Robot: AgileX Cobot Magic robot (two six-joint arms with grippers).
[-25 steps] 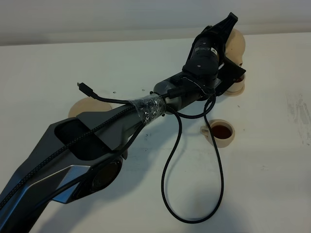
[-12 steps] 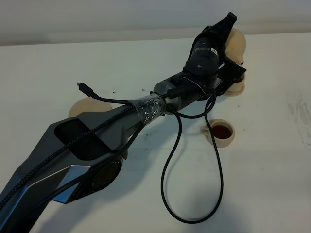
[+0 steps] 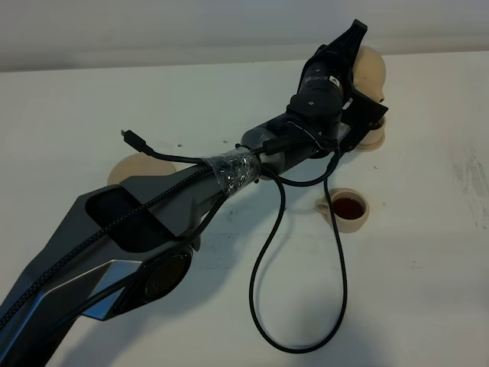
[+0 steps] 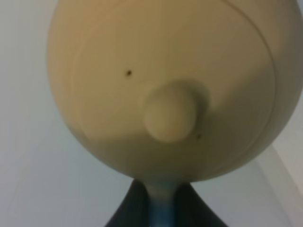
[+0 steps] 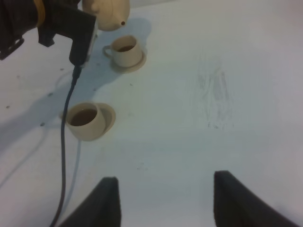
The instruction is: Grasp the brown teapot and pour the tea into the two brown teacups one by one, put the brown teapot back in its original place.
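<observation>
I see my left gripper, clamped on the pale tan ceramic teapot, barely shifted; both small tan teacups hold tea, so returning it comes next.

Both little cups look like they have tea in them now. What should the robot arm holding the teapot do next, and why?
Probably tip the brown teapot back upright. The left gripper holds it above the far teacup, and both that cup and the near teacup already show dark tea. Levelling it should stop the pouring before the trip back to the big saucer.
</observation>
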